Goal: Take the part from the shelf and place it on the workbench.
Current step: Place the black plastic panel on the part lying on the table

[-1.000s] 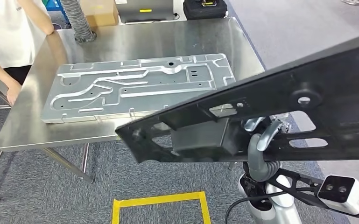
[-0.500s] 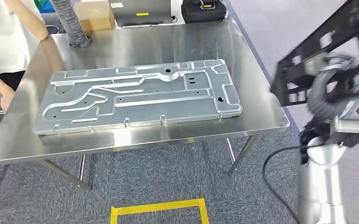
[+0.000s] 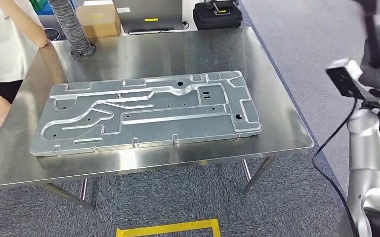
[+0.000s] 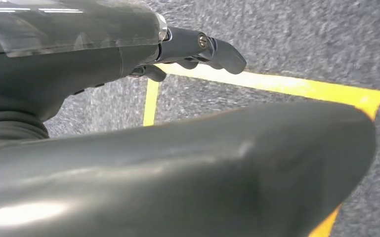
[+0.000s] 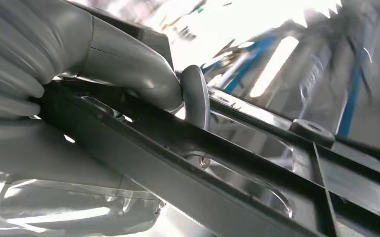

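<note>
The part is a black plastic frame (image 5: 257,163) with ribs and cut-outs. In the right wrist view my right hand (image 5: 128,64) grips its edge, with the grey thumb lying over one rib. In the head view my right arm (image 3: 370,143) rises along the right edge, off to the right of the workbench (image 3: 281,133). The wrist camera (image 3: 346,79) sits at about table-top level, and the hand itself is above it, blurred and dark. My left hand (image 4: 178,148) hangs over the floor with nothing in it, its fingers (image 4: 212,47) stretched out.
A large machined aluminium plate (image 3: 148,111) covers part of the steel workbench. A person (image 3: 5,44) in white stands at its far left corner. A ribbed hose (image 3: 71,27), a cardboard box (image 3: 96,19) and a black case (image 3: 217,15) sit behind. Yellow tape (image 3: 168,228) marks the carpet.
My right arm has swung the black frame up and to the right, from in front of the table out past the picture's upper right. The view has shifted slightly.
</note>
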